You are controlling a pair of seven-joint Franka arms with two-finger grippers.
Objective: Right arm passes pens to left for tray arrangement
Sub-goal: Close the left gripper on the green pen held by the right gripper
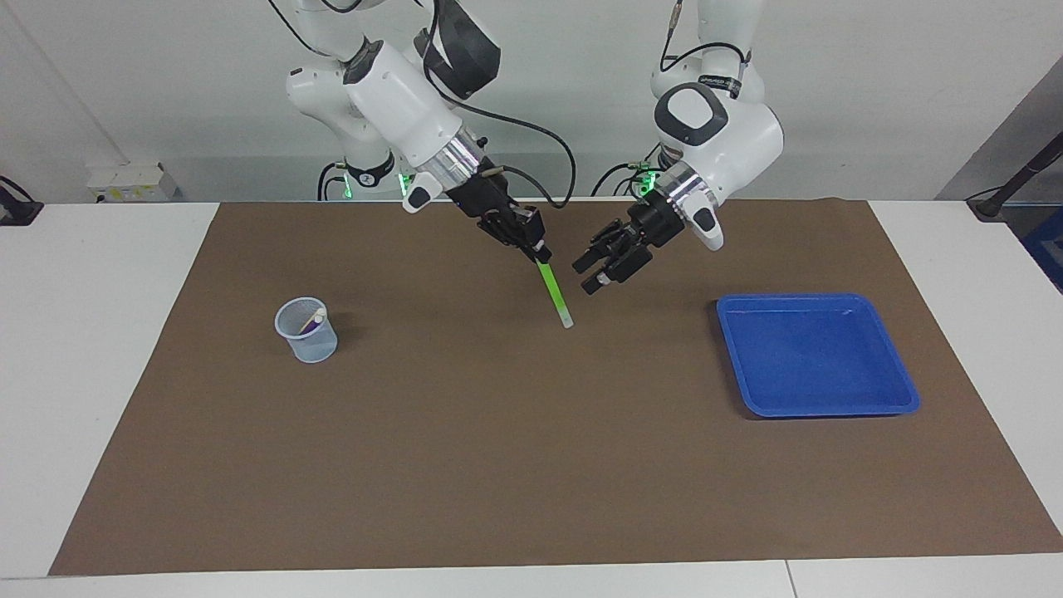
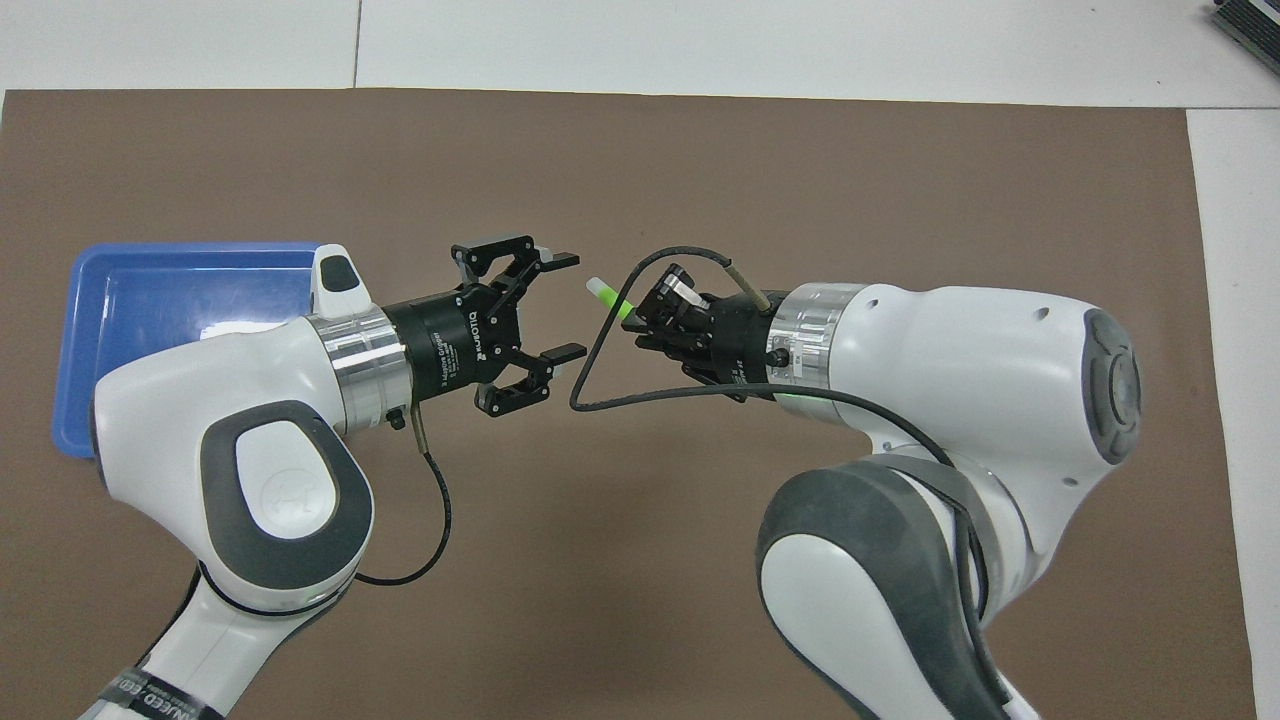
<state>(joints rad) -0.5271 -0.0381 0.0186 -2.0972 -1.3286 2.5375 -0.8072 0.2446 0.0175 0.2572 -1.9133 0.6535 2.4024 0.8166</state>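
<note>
Two robot arms are present: a right arm (image 1: 390, 75) and a left arm (image 1: 718, 137), each with one gripper. Pens seen number two: one green pen (image 1: 555, 295) and one purple pen (image 1: 309, 325) standing in the cup. One blue tray (image 1: 818, 399), one cup (image 1: 307, 342) and one brown mat (image 1: 531, 465) lie on the desk (image 1: 91, 332).

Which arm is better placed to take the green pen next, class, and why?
Left. The left gripper is open beside the green pen, with the blue tray at its end; the right gripper already holds the pen.

Green pen (image 1: 554, 292) hangs tilted, pale end down, in right tool (image 1: 538, 252); blue tray (image 1: 903, 390) bare.
</note>
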